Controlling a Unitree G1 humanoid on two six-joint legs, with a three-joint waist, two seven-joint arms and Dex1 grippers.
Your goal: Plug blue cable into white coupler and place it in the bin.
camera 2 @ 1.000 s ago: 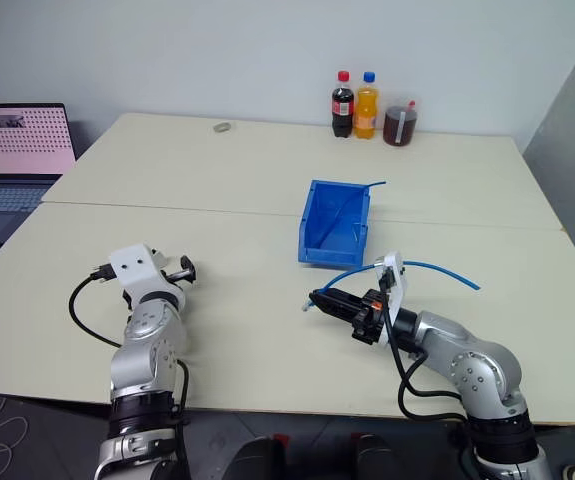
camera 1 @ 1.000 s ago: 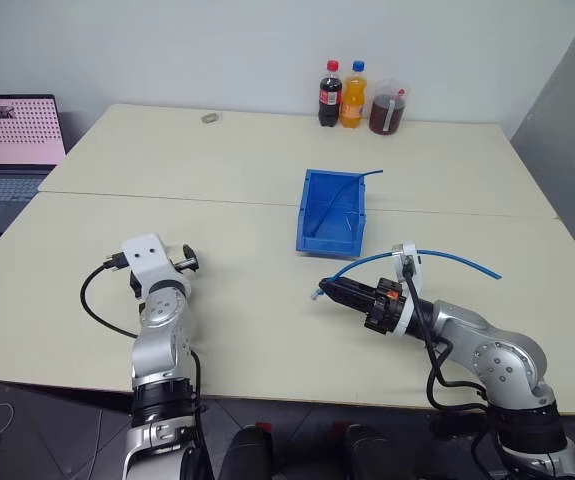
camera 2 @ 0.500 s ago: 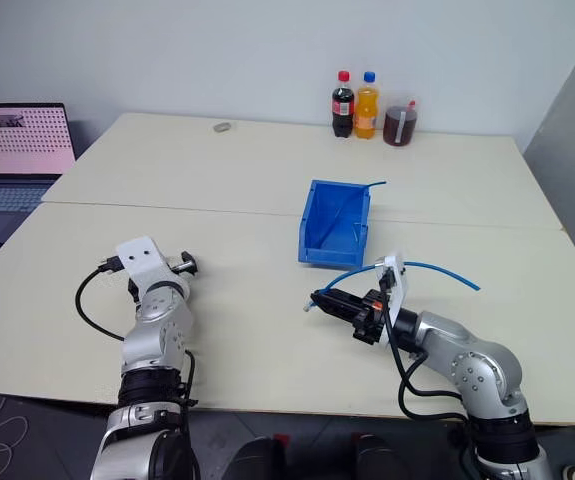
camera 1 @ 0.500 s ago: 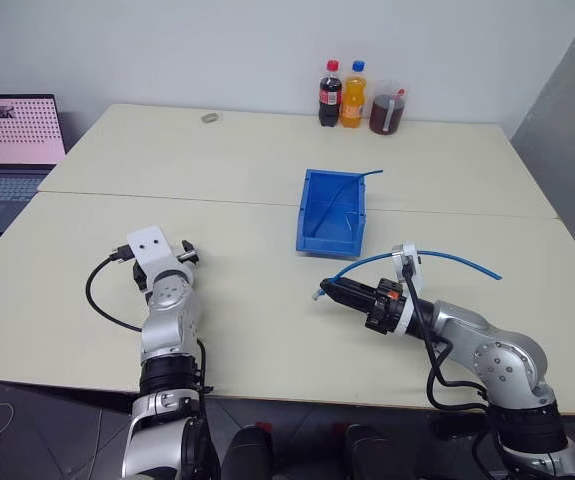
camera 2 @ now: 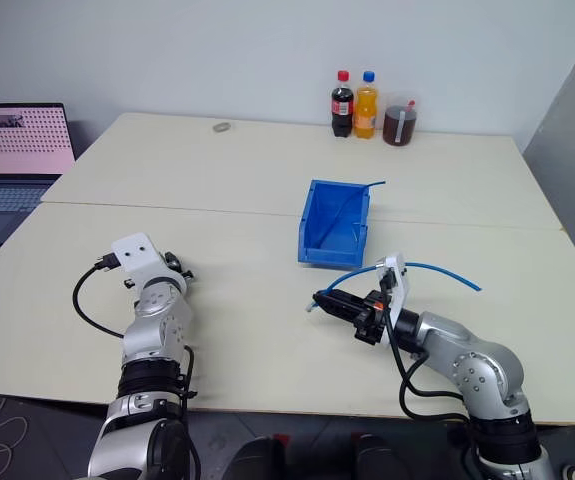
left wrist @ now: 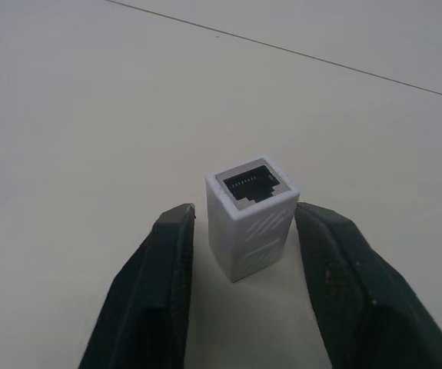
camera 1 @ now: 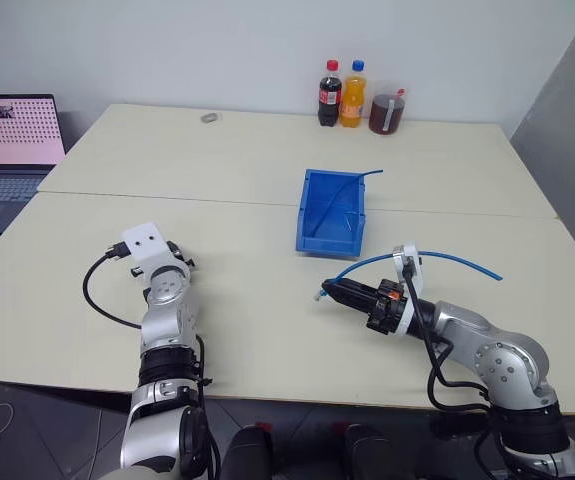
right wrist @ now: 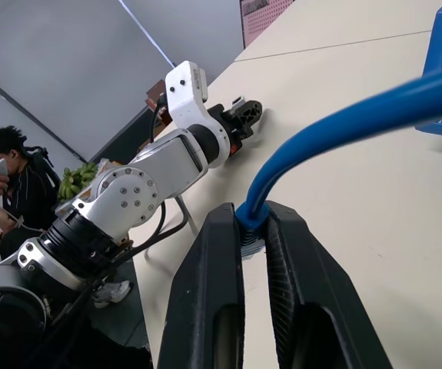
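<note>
The white coupler (left wrist: 250, 219) stands upright between my left fingers (left wrist: 163, 284), not yet clenched; my right fingers (right wrist: 282, 269) clamp the blue cable (right wrist: 343, 123)

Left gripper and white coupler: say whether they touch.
Apart. Left wrist view shows table on both sides between the white coupler and the left gripper's fingers.

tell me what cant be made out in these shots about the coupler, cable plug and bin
- white coupler: in the head views the left pincer hides it.
- blue cable: its plug is covered by the right pincer fingers in the right wrist view, too small in the head views.
- bin: its near lip hides part of the floor.
</note>
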